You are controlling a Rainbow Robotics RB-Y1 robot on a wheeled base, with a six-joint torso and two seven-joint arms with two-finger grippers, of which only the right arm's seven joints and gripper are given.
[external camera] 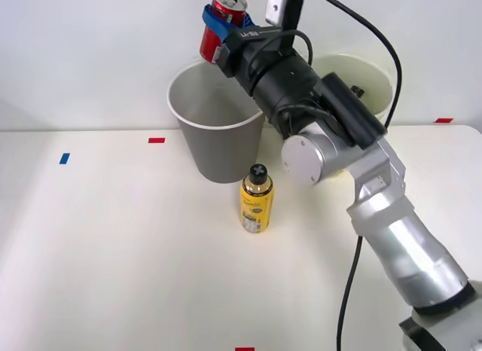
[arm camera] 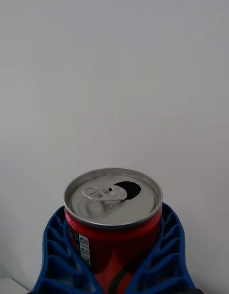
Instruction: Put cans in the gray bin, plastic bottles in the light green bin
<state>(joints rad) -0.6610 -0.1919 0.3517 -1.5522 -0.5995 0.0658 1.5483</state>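
Illumination is bright, even and diffuse. Soft, faint shadows are cast on the white table point(external camera: 113, 253) beside the yellow bottle point(external camera: 257, 199). Mild glare is seen on the can point(arm camera: 113, 213) top. Focus is sharp throughout.

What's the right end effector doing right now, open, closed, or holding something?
Right end effector: closed on the small red metal drinks can, silver top already opened, held above the round gray plastic bin.
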